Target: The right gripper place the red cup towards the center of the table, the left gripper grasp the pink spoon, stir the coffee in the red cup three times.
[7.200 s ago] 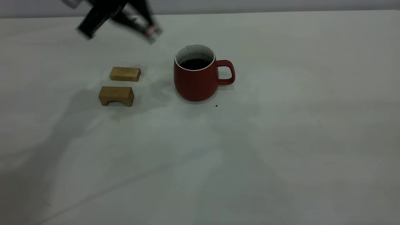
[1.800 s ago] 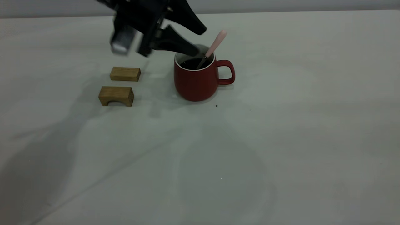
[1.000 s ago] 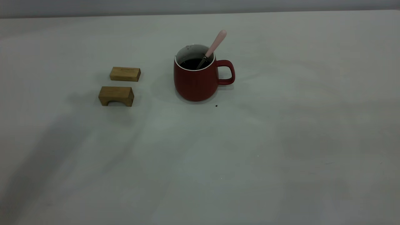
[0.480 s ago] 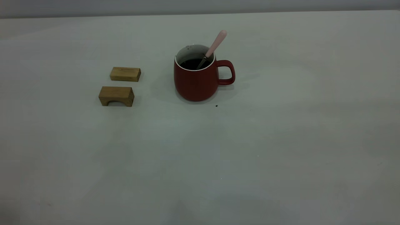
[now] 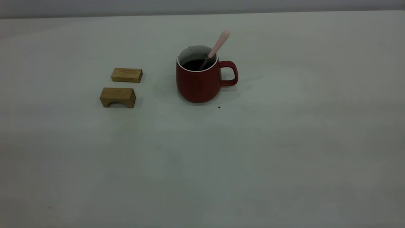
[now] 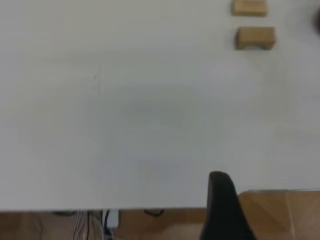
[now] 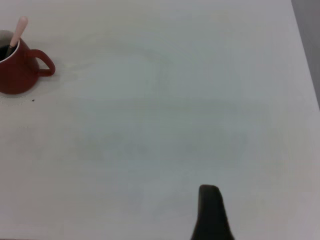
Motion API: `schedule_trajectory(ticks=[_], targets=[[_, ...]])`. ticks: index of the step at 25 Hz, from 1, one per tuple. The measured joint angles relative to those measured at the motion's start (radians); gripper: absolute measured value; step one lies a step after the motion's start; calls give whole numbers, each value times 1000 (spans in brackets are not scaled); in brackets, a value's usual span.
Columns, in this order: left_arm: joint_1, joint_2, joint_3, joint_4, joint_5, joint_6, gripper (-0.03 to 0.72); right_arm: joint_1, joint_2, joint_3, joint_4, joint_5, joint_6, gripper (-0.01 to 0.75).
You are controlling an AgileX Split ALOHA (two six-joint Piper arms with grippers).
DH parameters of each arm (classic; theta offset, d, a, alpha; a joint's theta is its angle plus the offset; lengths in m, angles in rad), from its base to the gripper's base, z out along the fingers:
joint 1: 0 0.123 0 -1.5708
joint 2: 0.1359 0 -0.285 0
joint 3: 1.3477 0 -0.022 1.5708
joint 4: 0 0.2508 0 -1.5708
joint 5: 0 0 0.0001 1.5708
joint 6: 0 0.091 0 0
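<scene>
Presently both arms are drawn back, well apart from the red cup [image 5: 198, 81]. Of the left gripper [image 6: 225, 207] only one dark finger shows in its wrist view, at the table's near edge, so whether it is apart or together cannot be told; it grips nothing visible. The right gripper [image 7: 211, 214] likewise shows a single dark finger over bare table [image 5: 284, 142], far from the cup, state not determinable, nothing held. Neither arm appears in the exterior view.

Red cup: upright near the table's centre, handle [image 5: 230, 73] turned away from the two wooden blocks [image 5: 117, 97] that lie to its other side, apart from it. Judged a heavy, rigid, breakable ceramic; best taken by the handle or across the body, kept level to avoid spilling.

Contents: dark coffee [image 5: 195, 65] below the white rim, and the pink spoon [image 5: 219, 44] standing tilted in it, bowl submerged, neck resting on the rim at the handle side. Spoon judged light, stiff and slim; the free pink handle above the rim is the grip point
</scene>
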Motion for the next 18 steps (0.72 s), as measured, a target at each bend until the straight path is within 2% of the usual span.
schedule_trajectory(ticks=[8, 18], targets=[[141, -119, 9, 0, 9, 0, 531, 0, 0, 0, -1, 0, 0, 585], [146, -132, 9, -2, 13, 0, 531, 0, 0, 0, -1, 0, 0, 585]])
